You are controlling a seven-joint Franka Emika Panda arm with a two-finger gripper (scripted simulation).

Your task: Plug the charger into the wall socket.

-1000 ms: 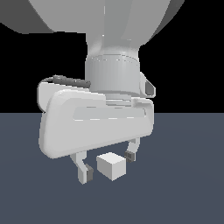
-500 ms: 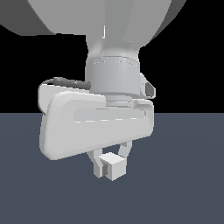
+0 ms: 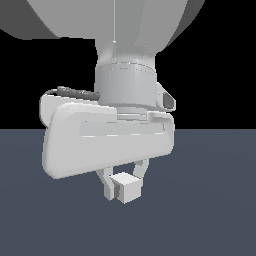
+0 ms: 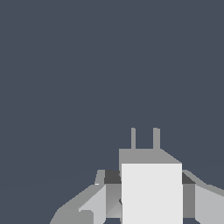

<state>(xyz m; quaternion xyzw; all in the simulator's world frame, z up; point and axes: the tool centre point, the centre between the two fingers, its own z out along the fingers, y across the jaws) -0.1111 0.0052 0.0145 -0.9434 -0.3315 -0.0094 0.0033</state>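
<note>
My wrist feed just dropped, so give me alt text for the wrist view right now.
The white charger fills the lower middle of the frame, clamped between the gripper fingers, with two thin prongs sticking out of its far end. Beyond it is only plain dark blue-grey surface; no wall socket is in view.

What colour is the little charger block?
White, the charger shows best in the wrist view, with grey prongs on it.

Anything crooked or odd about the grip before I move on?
Nothing stands out. The gripper is shut on the charger, which sits square between the fingers; its two prongs look straight. The wall socket isn't in view.
</note>
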